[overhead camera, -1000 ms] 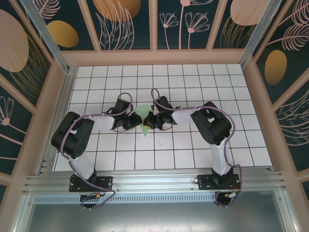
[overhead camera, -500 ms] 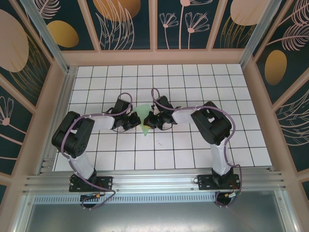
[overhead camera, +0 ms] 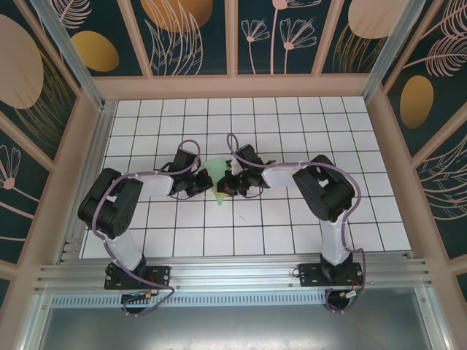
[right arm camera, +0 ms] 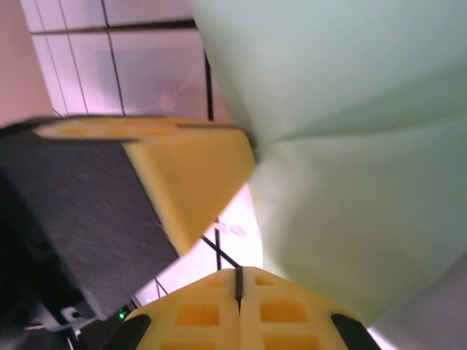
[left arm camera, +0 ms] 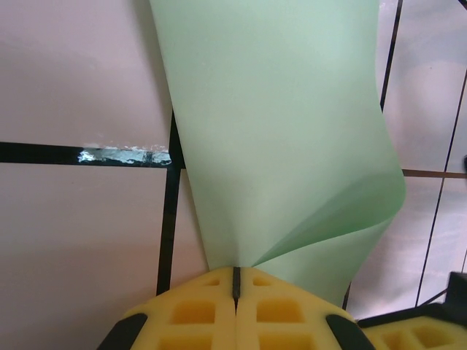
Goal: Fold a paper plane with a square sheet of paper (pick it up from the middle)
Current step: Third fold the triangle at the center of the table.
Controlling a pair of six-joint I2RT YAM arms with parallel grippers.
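Observation:
The square sheet of paper is pale mint green, folded into a pointed shape, and rises off the white grid table between my two grippers at mid-table. My left gripper is shut on it. In the left wrist view the paper fans out, curled on its right, from the closed seam of the left gripper. My right gripper is shut, and bare table shows above its seam. The paper passes beside its right finger. A left finger pinches the paper's corner at the upper left.
Wooden-framed walls with dark floral panels close in the table on three sides. An aluminium rail carries both arm bases at the near edge. Both arms bend inward, with their elbows near the table's left and right thirds.
My left gripper has closed fully on the paper. The right gripper has risen a little and edged slightly to the right, and stayed shut.

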